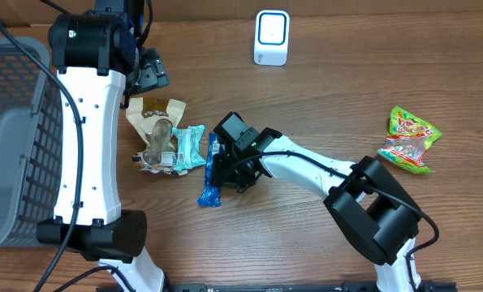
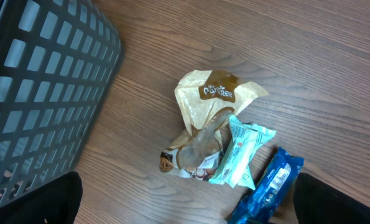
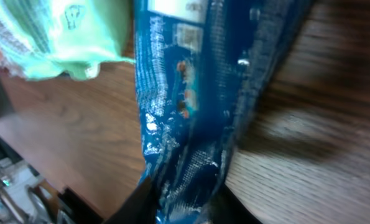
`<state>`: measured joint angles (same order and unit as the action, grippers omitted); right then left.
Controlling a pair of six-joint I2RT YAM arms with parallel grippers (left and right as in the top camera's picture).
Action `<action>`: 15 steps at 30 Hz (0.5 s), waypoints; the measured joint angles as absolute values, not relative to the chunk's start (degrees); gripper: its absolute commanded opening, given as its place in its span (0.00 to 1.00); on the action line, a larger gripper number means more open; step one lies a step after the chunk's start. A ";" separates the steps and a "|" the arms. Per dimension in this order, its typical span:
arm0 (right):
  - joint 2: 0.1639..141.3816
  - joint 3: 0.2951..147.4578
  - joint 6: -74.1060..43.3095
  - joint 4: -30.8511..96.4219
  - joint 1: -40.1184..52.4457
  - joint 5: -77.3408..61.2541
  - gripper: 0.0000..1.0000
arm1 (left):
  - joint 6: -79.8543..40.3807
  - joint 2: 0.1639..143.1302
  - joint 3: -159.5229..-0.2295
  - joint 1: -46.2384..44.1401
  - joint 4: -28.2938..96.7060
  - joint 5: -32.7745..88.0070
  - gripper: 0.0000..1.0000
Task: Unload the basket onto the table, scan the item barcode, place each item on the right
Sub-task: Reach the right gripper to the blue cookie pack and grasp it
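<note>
1. The blue packet (image 1: 211, 174) is lying flat on the table (image 1: 322, 97), near the middle, with its long side pointing toward the far and near edges. Its foil is shining and wrinkling, and it is showing a white label patch close to its far end.
2. The white scanner (image 1: 271, 37) is standing near the far edge, showing a blue-ringed front, well apart from the blue packet.

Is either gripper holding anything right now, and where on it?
Right gripper pinches the shiny blue plastic snack packet near its middle; left gripper holds nothing.
</note>
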<state>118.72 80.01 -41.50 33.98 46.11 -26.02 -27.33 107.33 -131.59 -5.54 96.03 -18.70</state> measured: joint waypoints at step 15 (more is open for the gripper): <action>119.55 90.96 -12.99 59.99 36.49 -14.98 0.13 | -27.35 107.33 -131.59 -5.54 96.03 -18.70 1.00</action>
<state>119.55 90.96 -12.99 59.99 36.49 -14.98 -27.35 107.33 -131.59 -5.54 96.03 -18.70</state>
